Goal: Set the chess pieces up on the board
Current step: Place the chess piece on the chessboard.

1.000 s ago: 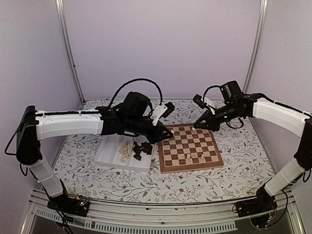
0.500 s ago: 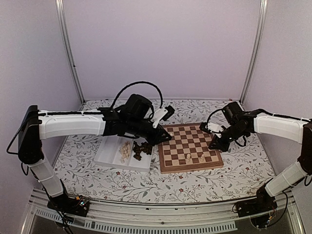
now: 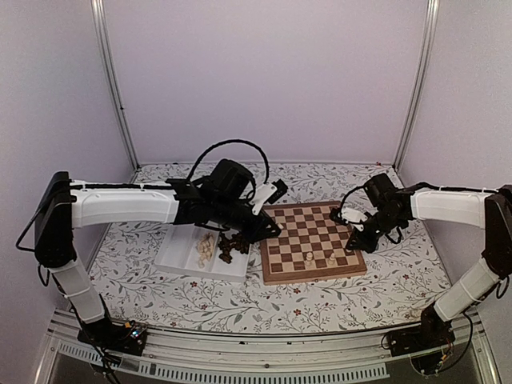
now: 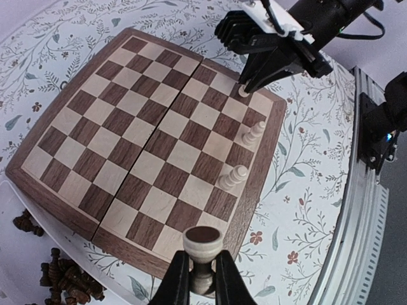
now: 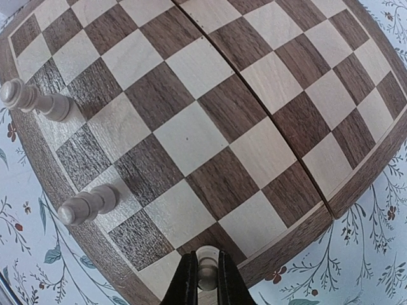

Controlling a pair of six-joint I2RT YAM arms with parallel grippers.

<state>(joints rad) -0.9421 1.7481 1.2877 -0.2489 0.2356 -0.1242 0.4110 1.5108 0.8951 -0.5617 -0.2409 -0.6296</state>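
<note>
The checkered wooden board (image 3: 310, 241) lies at mid table. Two pale cream pieces (image 3: 309, 260) (image 3: 331, 258) stand in its near row; they also show in the left wrist view (image 4: 233, 177) (image 4: 254, 134) and the right wrist view (image 5: 89, 204) (image 5: 35, 101). My left gripper (image 4: 196, 279) is shut on a cream piece (image 4: 203, 244), held base-up over the board's near left corner. My right gripper (image 5: 206, 283) is shut on a small cream piece (image 5: 207, 265) low over the board's right edge, near its near right corner. Dark brown pieces (image 3: 234, 245) and cream pieces (image 3: 206, 248) lie in the white tray (image 3: 178, 258).
The white two-compartment tray sits just left of the board. The table has a floral cloth (image 3: 320, 304). Metal frame posts (image 3: 112, 88) stand at the back corners. Both arms reach over the middle of the table.
My right arm has swung from the board's far edge down to its right near corner and lowered there. My left gripper has shifted slightly toward the board's near left corner.
</note>
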